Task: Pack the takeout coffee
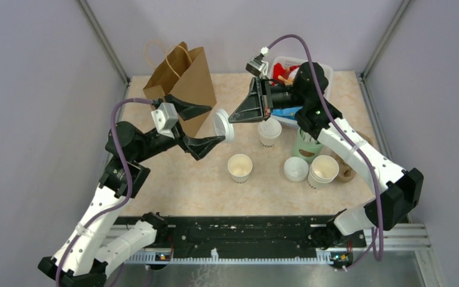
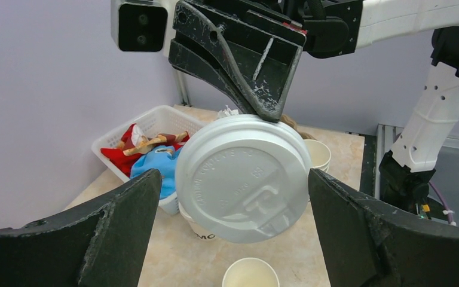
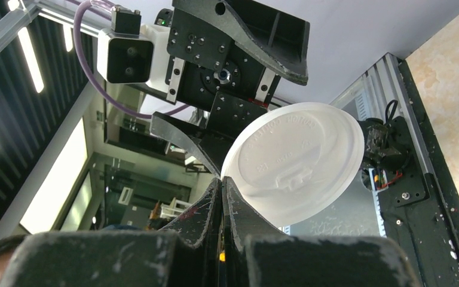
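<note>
The takeout coffee cup (image 1: 269,133), white paper with black lettering, stood upright and lidless on the table (image 1: 185,179), while a white round plastic lid (image 1: 223,124) hung on edge, pinched in the right tool (image 1: 231,120).

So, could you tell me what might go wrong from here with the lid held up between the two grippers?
The right gripper pinches the lid only at its rim, so it may slip or twist. The left gripper is open on both sides of it; closing across the thin lid could flex it or pop it loose. If dropped, it could hit the open cup below.
</note>
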Action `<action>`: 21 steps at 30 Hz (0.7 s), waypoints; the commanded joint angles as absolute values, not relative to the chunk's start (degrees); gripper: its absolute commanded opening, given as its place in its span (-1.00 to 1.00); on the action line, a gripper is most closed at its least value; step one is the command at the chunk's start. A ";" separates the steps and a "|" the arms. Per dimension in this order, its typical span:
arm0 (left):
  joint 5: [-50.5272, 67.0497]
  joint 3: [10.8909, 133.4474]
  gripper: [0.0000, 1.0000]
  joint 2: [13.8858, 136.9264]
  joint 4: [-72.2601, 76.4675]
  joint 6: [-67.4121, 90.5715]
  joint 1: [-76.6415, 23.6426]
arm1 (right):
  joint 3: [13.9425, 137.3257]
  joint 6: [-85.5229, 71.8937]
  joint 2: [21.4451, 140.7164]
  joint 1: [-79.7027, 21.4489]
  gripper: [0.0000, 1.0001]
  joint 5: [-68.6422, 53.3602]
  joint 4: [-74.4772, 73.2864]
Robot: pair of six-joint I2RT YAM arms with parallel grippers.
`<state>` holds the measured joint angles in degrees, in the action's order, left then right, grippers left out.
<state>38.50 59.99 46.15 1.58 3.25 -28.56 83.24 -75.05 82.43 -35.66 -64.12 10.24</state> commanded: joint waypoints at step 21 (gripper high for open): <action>43.01 59.07 0.96 47.60 6.03 5.78 -28.47 | 85.46 -74.54 81.03 -36.47 -1.00 -63.11 12.76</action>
